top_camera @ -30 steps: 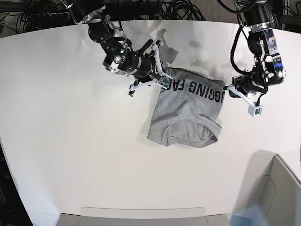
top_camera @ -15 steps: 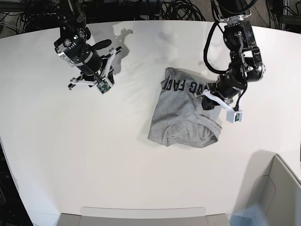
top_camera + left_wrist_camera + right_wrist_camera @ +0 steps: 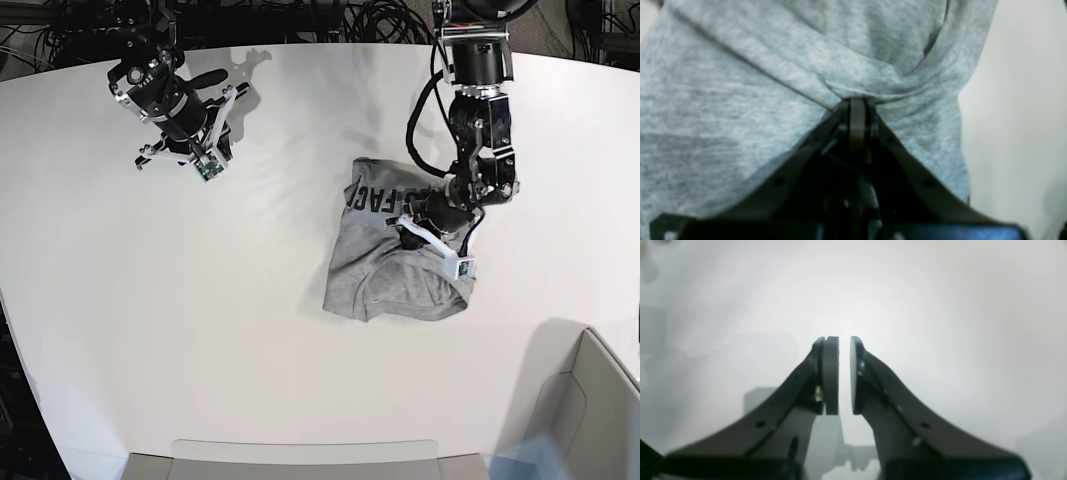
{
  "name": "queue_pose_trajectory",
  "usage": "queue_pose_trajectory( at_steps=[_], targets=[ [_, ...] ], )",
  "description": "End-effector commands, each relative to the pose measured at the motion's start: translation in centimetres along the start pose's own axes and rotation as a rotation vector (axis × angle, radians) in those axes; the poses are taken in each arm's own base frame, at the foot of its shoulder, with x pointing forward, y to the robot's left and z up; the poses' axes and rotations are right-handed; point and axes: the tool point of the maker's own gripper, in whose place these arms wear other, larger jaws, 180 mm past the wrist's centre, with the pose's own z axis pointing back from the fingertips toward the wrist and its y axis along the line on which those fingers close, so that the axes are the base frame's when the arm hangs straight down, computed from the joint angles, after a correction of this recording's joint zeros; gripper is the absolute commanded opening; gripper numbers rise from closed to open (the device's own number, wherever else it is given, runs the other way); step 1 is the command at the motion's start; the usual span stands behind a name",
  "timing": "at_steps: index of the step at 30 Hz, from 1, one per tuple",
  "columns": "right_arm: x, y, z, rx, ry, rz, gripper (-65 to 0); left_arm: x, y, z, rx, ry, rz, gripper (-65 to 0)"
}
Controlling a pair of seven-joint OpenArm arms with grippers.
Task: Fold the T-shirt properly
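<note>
The heather-grey T-shirt [image 3: 385, 275] lies bunched right of the table's centre, with black lettering showing along its upper edge. My left gripper [image 3: 408, 230] hangs over the shirt's middle, shut and empty. In the left wrist view the T-shirt [image 3: 740, 83] fills the frame, and the left gripper [image 3: 857, 101] has creases fanning out from its closed tips. My right gripper [image 3: 212, 135] hovers far off at the table's back left. In its wrist view the right gripper [image 3: 844, 373] shows a narrow gap between its pads, with only bare white table behind.
A grey bin [image 3: 590, 400] sits at the front right corner and a grey tray edge [image 3: 300, 455] runs along the front. Black cables [image 3: 330, 20] lie behind the white table [image 3: 200, 300].
My right gripper has left the shirt's upper left corner and swung away to the back left. My left gripper has moved leftward over the shirt, covering part of the lettering.
</note>
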Motion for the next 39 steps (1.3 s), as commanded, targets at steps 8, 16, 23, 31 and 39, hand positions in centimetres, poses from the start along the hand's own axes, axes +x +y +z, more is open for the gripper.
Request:
queue_pose_trajectory(
  at_steps=[8,16,23,31,39],
  targets=[
    [1.3,-0.4,0.4,-0.010,-0.047,0.006,-59.3,2.6,12.1,3.6,0.266,-0.006,0.035,-65.0],
    [2.1,-0.5,0.6,-0.017,-0.071,0.013,-59.3,5.8,13.1,5.4,0.294,-0.076,-0.008,-65.0],
    [3.4,-1.0,1.7,-0.042,-0.112,0.034,-59.3,11.6,7.6,11.9,0.266,-0.334,-0.198,-65.0],
    [-2.7,1.7,2.9,0.017,0.037,-0.002,-59.3,6.7,4.5,17.0,0.264,-0.345,-0.336,-65.0],
    [-10.8,6.0,6.5,0.099,0.219,-0.082,-59.3,-3.1,11.4,20.4,0.427,-0.120,-0.239,-65.0]
  ],
)
